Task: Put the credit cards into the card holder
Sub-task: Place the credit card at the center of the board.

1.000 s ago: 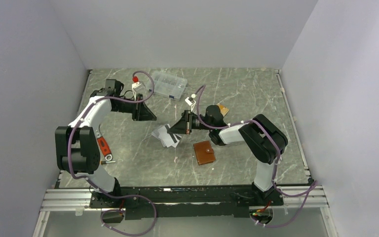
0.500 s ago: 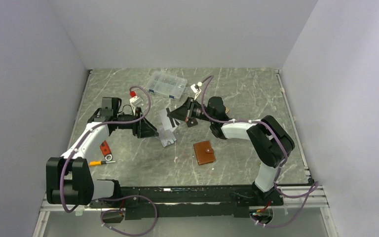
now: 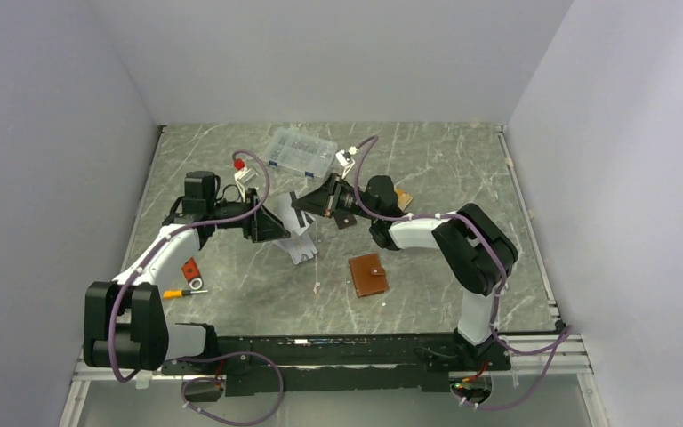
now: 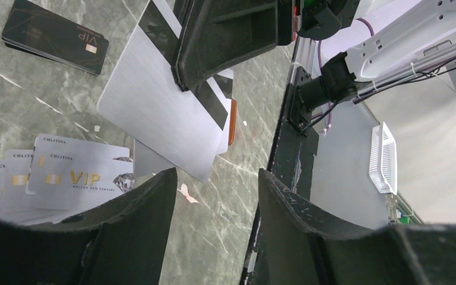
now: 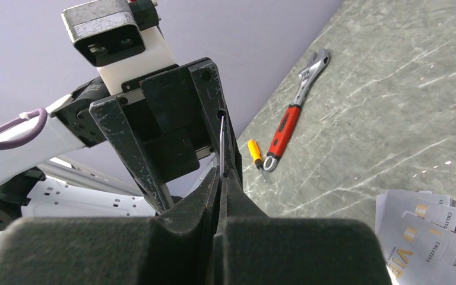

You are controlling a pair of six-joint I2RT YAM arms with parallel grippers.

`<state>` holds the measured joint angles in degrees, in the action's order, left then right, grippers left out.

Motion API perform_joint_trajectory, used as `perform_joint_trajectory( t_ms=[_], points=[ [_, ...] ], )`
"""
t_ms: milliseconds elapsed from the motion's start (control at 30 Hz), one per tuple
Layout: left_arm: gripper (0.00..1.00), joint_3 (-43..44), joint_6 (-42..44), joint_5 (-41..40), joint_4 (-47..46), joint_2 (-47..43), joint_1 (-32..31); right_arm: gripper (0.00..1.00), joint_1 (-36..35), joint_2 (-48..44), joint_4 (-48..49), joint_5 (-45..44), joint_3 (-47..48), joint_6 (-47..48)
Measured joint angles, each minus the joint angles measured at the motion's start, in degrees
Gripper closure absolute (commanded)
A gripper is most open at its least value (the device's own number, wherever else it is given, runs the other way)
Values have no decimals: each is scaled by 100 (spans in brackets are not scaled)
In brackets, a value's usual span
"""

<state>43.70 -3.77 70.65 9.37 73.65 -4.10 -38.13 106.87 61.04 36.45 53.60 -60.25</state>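
Observation:
My right gripper [image 3: 313, 205] is shut on some silver-grey credit cards [image 3: 296, 210] and holds them above the table, their dark stripes [image 4: 214, 98] showing. In the right wrist view the cards stand edge-on between the closed fingers. My left gripper [image 3: 276, 228] is open right in front of them, and one card's lower corner [image 4: 199, 172] hangs just past the fingertips, ungripped. Several more credit cards [image 3: 301, 249] lie in a loose pile under the grippers. The brown card holder [image 3: 368, 274] lies closed to the right of the pile.
A clear compartment box [image 3: 301, 153] stands at the back. A small black rectangle [image 3: 345, 221] lies beside the right wrist and an orange piece [image 3: 402, 196] behind it. A red-handled wrench [image 3: 191, 271] and a yellow screwdriver [image 3: 173, 292] lie at the left.
My right gripper lifted some silver cards off the pile and carried them back. My left gripper opened and moved slightly toward the front.

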Motion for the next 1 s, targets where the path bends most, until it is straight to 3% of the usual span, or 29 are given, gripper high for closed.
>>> perform_joint_trajectory(
  t_ms=[200, 433, 1000],
  points=[
    [67, -4, -286, 59, -269, 33, 0, 100, 0, 48, 271, -17, 0, -157],
    [82, -7, -428, 157, -323, 46, 7, 100, 0, 94, 516, -31, -2, -304],
    [94, 140, -85, 575, 271, 337, 450, 100, 61, 94, 857, 125, -334, -444]
  ],
)
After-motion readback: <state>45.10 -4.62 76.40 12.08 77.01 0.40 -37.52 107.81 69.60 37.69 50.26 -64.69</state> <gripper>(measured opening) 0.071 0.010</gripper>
